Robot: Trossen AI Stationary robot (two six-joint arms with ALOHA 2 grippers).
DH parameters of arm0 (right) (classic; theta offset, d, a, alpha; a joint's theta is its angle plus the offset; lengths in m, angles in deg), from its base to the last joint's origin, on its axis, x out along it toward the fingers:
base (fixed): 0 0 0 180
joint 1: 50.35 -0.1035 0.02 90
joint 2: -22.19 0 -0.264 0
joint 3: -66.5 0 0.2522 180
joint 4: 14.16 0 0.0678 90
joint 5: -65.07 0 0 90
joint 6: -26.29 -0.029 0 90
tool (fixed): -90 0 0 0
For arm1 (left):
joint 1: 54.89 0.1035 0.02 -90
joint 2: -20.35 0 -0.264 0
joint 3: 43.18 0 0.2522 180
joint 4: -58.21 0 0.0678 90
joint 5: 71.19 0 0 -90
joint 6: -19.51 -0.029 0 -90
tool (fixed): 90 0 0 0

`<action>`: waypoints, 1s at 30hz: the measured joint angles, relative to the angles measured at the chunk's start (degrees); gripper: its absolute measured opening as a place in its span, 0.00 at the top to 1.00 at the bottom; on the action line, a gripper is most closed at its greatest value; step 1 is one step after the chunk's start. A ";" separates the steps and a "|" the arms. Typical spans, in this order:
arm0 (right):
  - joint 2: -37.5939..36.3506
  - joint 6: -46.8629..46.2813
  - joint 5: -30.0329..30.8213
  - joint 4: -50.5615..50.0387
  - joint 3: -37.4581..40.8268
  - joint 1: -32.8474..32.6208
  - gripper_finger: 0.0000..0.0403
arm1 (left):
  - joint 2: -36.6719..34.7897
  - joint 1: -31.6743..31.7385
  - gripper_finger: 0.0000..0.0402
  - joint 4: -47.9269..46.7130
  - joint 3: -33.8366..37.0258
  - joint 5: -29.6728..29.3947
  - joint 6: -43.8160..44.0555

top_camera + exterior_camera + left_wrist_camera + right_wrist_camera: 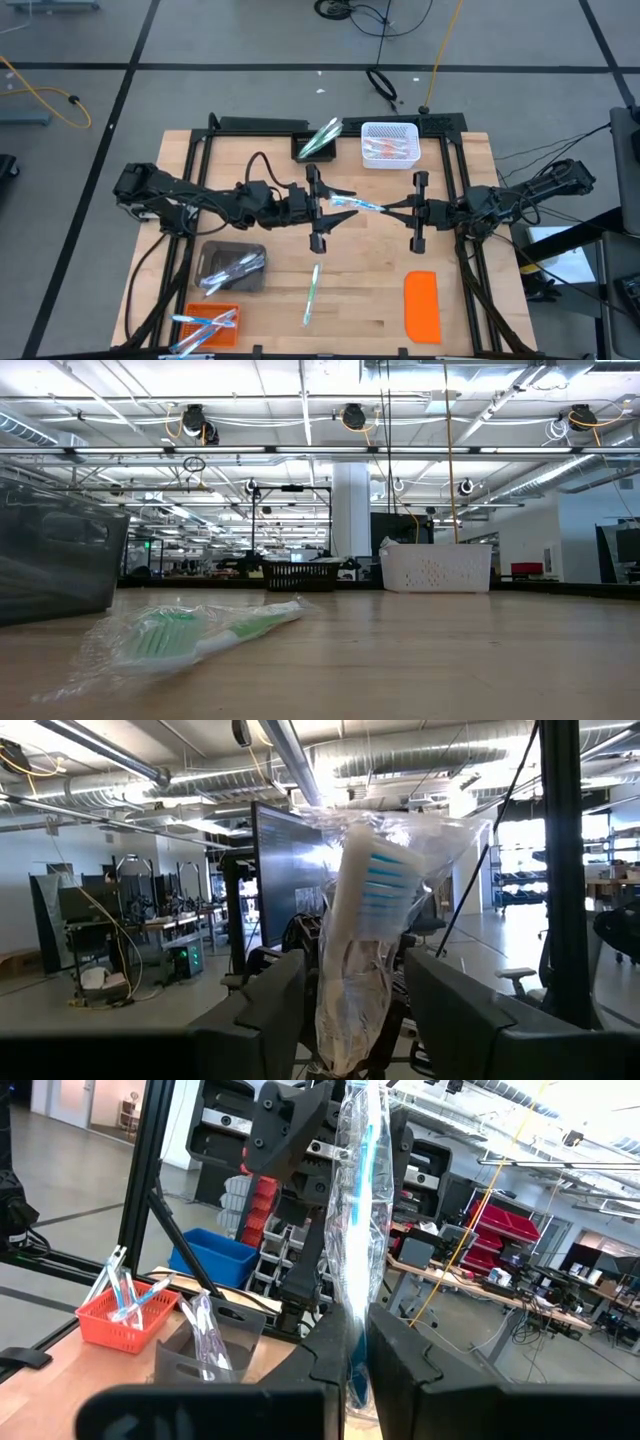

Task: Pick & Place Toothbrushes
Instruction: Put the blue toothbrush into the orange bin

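Wrapped brush [362, 1200] | clamped in right gripper [388, 208], held mid-air for handover | left gripper [330, 210] jaws apart around its far end, closing not judged | orange basket at front left, likely destination

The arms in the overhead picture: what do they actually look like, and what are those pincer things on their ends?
Both arms are dark, nearly black, built from chunky jointed segments with black cables looping along them. Each ends in an end effector: a crossbar carrying two tapered, pointed dark fingers. The left end effector and the right end effector look alike. No markings or labels can be made out.
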State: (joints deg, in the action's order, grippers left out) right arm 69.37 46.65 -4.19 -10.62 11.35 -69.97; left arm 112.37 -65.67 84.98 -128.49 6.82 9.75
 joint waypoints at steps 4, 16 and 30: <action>0.00 0.02 0.00 -0.01 0.00 0.00 0.96 | 0.00 0.00 0.69 -0.02 0.00 0.00 -0.21; 0.00 0.09 -0.09 -0.23 0.00 0.00 0.96 | 0.00 0.00 0.97 -0.34 0.00 0.17 -0.27; 0.00 0.03 0.04 0.03 0.00 0.02 0.80 | -0.04 -0.04 0.99 -1.65 0.00 0.20 -0.60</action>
State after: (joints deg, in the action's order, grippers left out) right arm 69.37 46.67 -4.15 -10.58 11.35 -69.95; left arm 112.33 -65.72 83.33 -128.49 7.02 9.15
